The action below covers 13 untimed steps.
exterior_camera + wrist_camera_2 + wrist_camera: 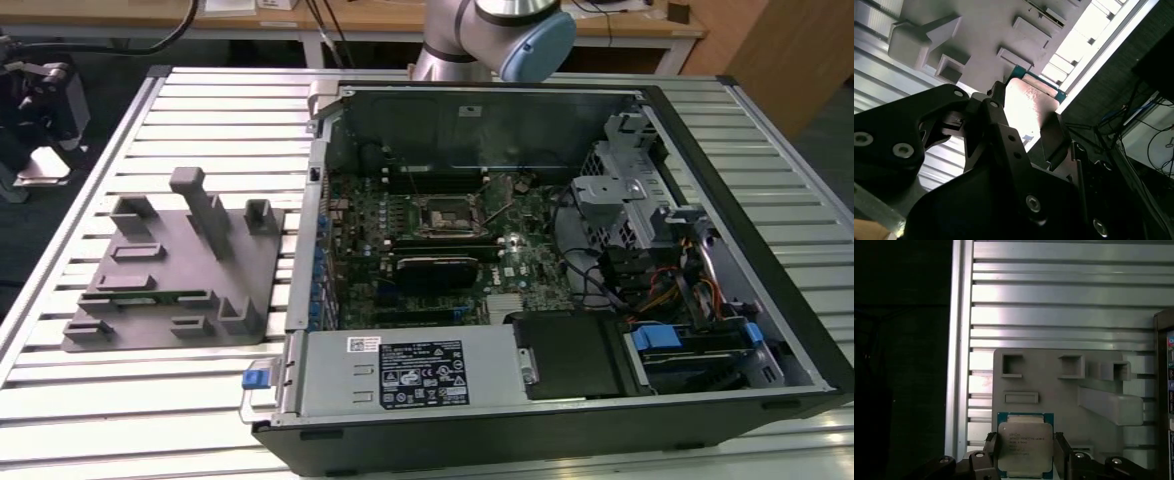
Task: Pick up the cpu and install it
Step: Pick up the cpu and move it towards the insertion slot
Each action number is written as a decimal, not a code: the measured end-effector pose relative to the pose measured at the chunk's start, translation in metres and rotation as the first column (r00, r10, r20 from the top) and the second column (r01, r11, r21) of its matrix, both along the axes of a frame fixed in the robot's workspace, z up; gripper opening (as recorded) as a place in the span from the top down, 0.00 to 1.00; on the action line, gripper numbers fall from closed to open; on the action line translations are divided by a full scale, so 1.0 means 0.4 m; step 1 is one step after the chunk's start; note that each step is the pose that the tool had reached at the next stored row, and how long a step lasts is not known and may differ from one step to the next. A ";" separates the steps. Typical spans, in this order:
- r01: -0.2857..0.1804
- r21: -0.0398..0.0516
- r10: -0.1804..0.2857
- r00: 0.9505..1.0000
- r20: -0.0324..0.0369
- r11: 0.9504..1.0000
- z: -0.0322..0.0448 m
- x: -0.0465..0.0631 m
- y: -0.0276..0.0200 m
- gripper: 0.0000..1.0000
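Hand (pixel 1025 454) closed on the cpu (pixel 1025 446), one of its dark fingers (pixel 1061 455) pressed to each of two opposite edges; I read that as a firm side grip, nothing else in it. In the first wrist view the cpu lies flat to the camera, pale metal lid up with green board showing around it; near enough square, so I can name no long axis; its edges sit square with the slats of the worktop (pixel 1054 315) and the sides of the grey tray (pixel 1054 395) behind it. In the second wrist view the cpu (pixel 1029 107) shows bright between the fingers (pixel 1054 137), apart from the tray (pixel 979 25) beyond it. In the exterior view the tray (pixel 160 290) rests on the worktop (pixel 200 110) toward the exterior view's left, just beside the open computer case (pixel 747 330); the black-framed socket (pixel 442 212) sits mid-board inside; case walls ring it, a drive cage (pixel 627 190) toward the exterior view's right, a power supply (pixel 400 375) along the near side; part of the arm (pixel 501 40) rises behind the case.
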<state>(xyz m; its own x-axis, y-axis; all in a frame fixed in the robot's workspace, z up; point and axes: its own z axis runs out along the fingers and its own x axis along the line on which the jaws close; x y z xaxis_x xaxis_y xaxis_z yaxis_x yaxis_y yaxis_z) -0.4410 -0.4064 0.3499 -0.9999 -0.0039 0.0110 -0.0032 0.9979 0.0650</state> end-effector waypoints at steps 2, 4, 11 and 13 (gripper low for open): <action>0.000 0.000 0.000 1.000 0.000 1.000 0.009 0.000 0.000 0.47; 0.000 0.000 0.000 1.000 0.000 1.000 0.017 0.000 0.000 0.47; 0.000 0.000 0.000 1.000 0.000 1.000 0.047 0.000 0.000 0.47; 0.000 0.000 0.000 1.000 0.000 1.000 0.056 0.000 0.001 0.47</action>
<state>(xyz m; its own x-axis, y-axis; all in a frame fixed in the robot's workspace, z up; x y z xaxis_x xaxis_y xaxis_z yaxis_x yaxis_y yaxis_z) -0.4410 -0.4061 0.3721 -0.9999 -0.0040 0.0110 -0.0032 0.9979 0.0650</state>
